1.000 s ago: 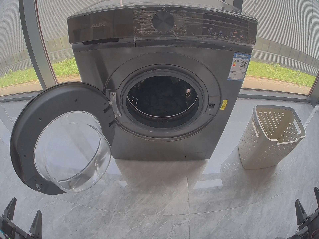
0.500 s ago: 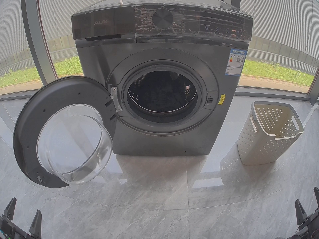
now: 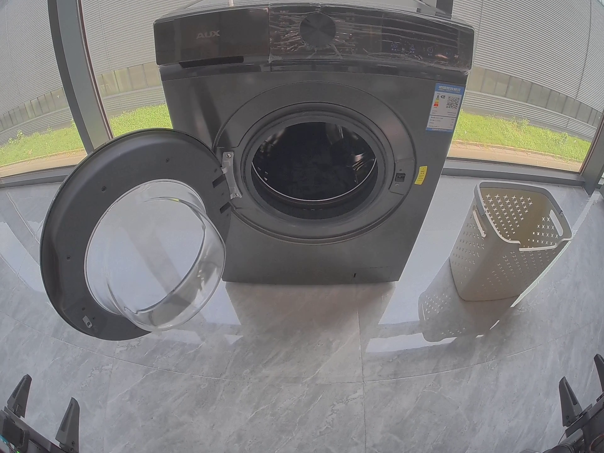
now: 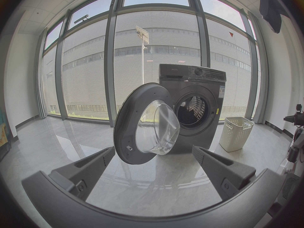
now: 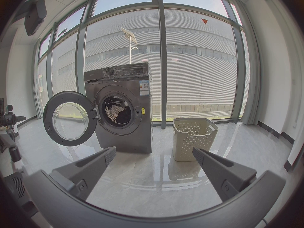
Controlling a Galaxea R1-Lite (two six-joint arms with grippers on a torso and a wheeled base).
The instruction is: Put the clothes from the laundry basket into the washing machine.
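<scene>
Two grippers low over floor [image 3: 302,372]: left gripper [image 4: 152,149], right gripper [image 5: 153,149], fingers apart on both. Washing machine [image 3: 314,259] ahead, door [image 3: 135,234] swung open leftward. Laundry basket [image 3: 509,246] stands on floor just right of machine. Dark mass in drum [image 3: 314,165], kind unclear.

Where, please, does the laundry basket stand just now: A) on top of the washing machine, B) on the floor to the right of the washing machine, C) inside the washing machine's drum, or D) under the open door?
B: the laundry basket stands on the floor to the right of the washing machine, apart from it, on the side away from the open door.
</scene>
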